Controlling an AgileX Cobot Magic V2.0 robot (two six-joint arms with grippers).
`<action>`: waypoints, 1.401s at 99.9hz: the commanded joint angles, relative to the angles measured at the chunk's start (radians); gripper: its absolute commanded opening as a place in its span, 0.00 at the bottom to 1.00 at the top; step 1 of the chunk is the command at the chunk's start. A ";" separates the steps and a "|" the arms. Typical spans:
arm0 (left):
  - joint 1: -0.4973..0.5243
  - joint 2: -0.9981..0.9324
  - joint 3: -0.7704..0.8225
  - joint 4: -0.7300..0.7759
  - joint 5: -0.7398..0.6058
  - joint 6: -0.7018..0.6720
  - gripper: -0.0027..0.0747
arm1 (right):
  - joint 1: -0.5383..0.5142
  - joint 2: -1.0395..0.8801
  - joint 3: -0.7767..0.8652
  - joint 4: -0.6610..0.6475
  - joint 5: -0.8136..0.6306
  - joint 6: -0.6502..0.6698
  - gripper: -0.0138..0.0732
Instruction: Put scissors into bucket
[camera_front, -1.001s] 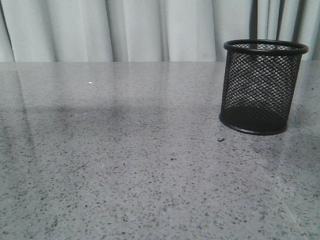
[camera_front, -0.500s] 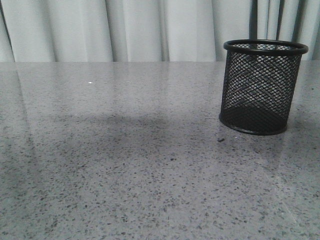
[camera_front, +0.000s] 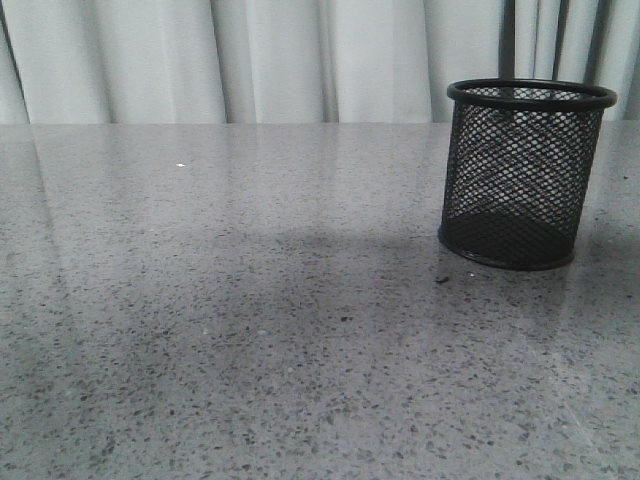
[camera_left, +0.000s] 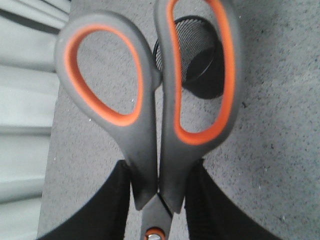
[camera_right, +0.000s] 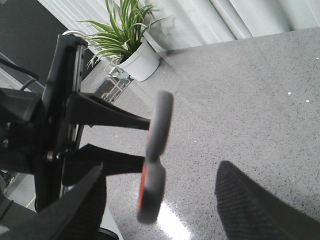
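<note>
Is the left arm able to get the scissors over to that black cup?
Probably yes. The left gripper already clamps the scissors near the pivot, and the bucket shows just beyond the handles with nothing between them; its open top looks unblocked.

No text, label, brand, number or sign can be read in any view. The scissors (camera_left: 150, 115), the wire-mesh bucket (camera_front: 522, 175), the bench (camera_front: 250, 330) and the white plant pot (camera_right: 141, 62) carry no legible marking.
</note>
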 joint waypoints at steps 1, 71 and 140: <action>-0.027 0.003 -0.057 0.021 -0.068 -0.017 0.01 | 0.005 -0.003 -0.035 0.065 0.006 -0.025 0.64; -0.049 0.052 -0.107 -0.047 -0.061 -0.017 0.19 | 0.005 -0.003 -0.035 0.018 -0.014 -0.057 0.08; 0.267 0.029 -0.253 -0.040 0.074 -0.231 0.55 | -0.001 -0.003 -0.042 -0.091 -0.158 -0.023 0.08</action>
